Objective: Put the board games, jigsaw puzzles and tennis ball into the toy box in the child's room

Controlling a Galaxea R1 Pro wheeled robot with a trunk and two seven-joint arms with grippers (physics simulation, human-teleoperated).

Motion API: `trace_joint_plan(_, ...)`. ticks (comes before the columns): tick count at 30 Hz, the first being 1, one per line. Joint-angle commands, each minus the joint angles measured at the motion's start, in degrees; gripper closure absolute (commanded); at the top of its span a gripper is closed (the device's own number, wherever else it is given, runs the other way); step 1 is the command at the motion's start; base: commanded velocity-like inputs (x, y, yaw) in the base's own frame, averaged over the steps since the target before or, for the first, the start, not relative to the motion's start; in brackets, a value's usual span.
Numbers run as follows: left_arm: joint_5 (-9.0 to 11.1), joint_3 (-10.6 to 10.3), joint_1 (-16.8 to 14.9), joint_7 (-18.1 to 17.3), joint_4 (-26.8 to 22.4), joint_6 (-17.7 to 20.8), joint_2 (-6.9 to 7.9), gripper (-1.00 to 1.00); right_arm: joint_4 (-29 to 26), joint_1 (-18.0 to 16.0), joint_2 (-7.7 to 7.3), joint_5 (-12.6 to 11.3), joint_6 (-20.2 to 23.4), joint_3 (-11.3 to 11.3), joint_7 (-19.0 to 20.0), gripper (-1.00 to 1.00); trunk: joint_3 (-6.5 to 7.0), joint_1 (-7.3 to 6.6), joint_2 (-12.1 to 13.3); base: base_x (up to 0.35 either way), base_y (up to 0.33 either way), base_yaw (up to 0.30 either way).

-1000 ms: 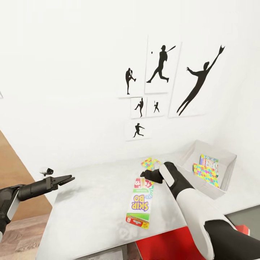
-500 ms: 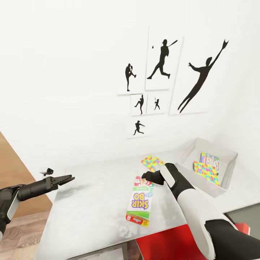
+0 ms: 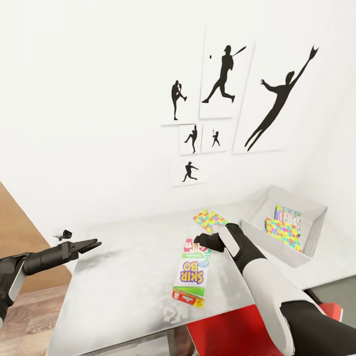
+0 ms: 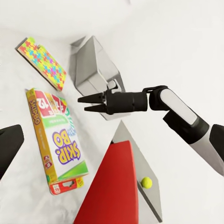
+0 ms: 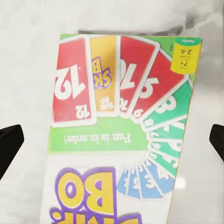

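Observation:
The thick red-yellow-green Skip-Bo board game (image 3: 190, 274) lies flat on the table (image 3: 123, 287). My right gripper (image 3: 198, 241) hovers open over its far end, and in the right wrist view its fingers straddle the card-fan cover (image 5: 116, 107). One jigsaw puzzle (image 3: 210, 220) lies just beyond it. The toy box (image 3: 254, 220) at the right holds another puzzle (image 3: 282, 234) and a printed game box (image 3: 288, 215). My left gripper (image 3: 98, 244) is open and holds nothing near the table's left edge. The tennis ball (image 4: 146, 182) rests on a lower dark grey surface.
A red object (image 3: 232, 331) sits below the table's near edge, next to the ball's grey ledge. Black silhouette pictures (image 3: 222, 99) hang on the white wall behind. Wood floor (image 3: 20, 316) shows at the left.
The head view has shifted a little, so wall pictures and table sit differently in frame. Both grippers keep their places relative to the Skip-Bo box.

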Motion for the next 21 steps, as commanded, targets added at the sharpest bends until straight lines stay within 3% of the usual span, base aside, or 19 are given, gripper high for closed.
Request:
trace_joint_plan(1, -0.02, 0.0, -0.04, -0.22, -0.01, 0.59, 0.03, -1.0, -0.07, -0.04, -0.02, -0.61, -0.35, 0.27, -0.5, -1.0, -0.22, 0.03, -0.13, 0.0, 0.0, 0.0)
trace_joint_plan(21, -0.02, 0.01, -0.04, -0.22, -0.01, 0.58, 0.2, -1.0, -0.07, -0.04, -0.02, -0.52, -1.29, 0.36, -0.41, -1.0, -2.1, 0.03, -0.13, 0.0, 0.0, 0.0)
